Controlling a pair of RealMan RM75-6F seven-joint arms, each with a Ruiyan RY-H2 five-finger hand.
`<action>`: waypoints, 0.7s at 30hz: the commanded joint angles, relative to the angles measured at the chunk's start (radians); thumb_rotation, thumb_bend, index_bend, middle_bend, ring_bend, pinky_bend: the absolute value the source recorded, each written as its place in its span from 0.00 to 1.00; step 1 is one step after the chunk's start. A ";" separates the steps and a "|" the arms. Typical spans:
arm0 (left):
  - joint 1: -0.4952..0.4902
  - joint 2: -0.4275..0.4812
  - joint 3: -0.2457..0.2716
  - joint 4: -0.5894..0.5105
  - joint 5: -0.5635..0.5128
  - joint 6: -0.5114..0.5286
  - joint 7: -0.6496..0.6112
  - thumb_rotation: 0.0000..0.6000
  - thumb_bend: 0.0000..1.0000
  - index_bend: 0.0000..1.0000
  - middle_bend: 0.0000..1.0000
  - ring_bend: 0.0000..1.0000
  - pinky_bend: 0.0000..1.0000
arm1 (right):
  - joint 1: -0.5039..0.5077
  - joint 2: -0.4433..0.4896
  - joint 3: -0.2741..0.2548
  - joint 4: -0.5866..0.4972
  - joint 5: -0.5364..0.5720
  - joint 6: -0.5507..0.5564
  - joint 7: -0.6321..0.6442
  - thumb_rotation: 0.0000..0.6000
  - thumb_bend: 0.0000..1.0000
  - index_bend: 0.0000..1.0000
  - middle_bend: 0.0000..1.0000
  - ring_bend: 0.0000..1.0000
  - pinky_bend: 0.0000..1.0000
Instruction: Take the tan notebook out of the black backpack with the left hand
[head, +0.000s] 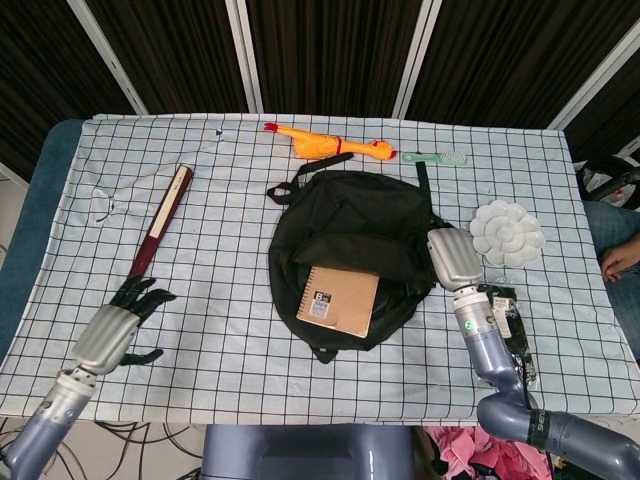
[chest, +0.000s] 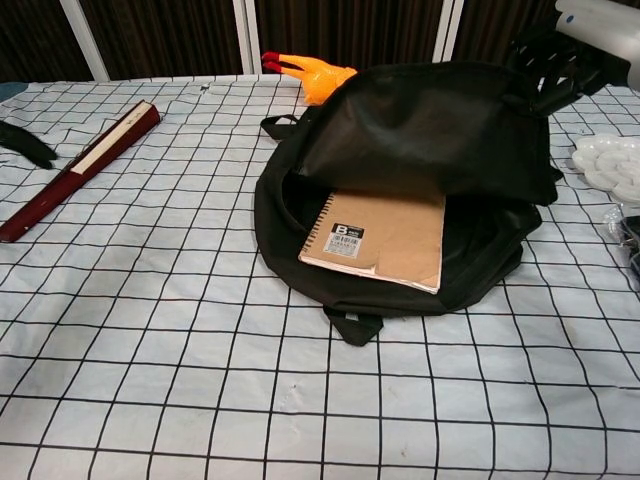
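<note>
Now the right hand (head: 455, 258) grips the backpack's (head: 345, 215) upper flap at its right edge and holds it lifted, so the mouth of the bag gapes toward the near table edge. In the chest view that hand (chest: 565, 45) shows at the top right corner, dark fingers (chest: 545, 75) hooked into the black cloth, the flap raised like a hood. Under and to the left of that hand lies the notebook (head: 337, 300), tan, spiral-bound along its left side, with a small printed label near its lower left corner. It rests flat inside the open bag, its near edge close to the bag's lower rim; in the chest view the notebook (chest: 378, 238) is plainly uncovered.

The left hand (head: 115, 325) hovers over the checked cloth (head: 220, 340) near the front left corner, well apart from the backpack and the notebook. Its dark fingers (head: 140, 295) are spread wide and hold nothing; their tips point toward the far side, just short of the near end of a maroon folded fan (head: 158, 228). The chest view catches only dark fingertips (chest: 25, 143) at the left edge, beside that fan (chest: 80, 165).

Beyond the backpack lies a rubber chicken (head: 325, 143), with a green brush (head: 436, 158) to its right. Right of the right hand sits a white flower-shaped palette (head: 507, 232), and near its wrist a black packet (head: 512, 325).
</note>
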 joint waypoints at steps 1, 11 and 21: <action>-0.061 -0.057 -0.025 0.020 0.009 -0.058 -0.024 1.00 0.09 0.22 0.24 0.08 0.04 | 0.024 0.013 0.016 -0.003 0.025 -0.014 -0.004 1.00 0.55 0.64 0.53 0.44 0.42; -0.234 -0.257 -0.114 0.164 -0.056 -0.191 -0.072 1.00 0.04 0.24 0.24 0.08 0.05 | 0.073 0.010 0.027 0.003 0.062 0.010 -0.032 1.00 0.55 0.64 0.53 0.44 0.42; -0.350 -0.372 -0.132 0.287 -0.063 -0.245 -0.087 1.00 0.03 0.24 0.24 0.08 0.08 | 0.081 0.019 0.010 -0.006 0.068 0.046 -0.029 1.00 0.55 0.64 0.53 0.44 0.42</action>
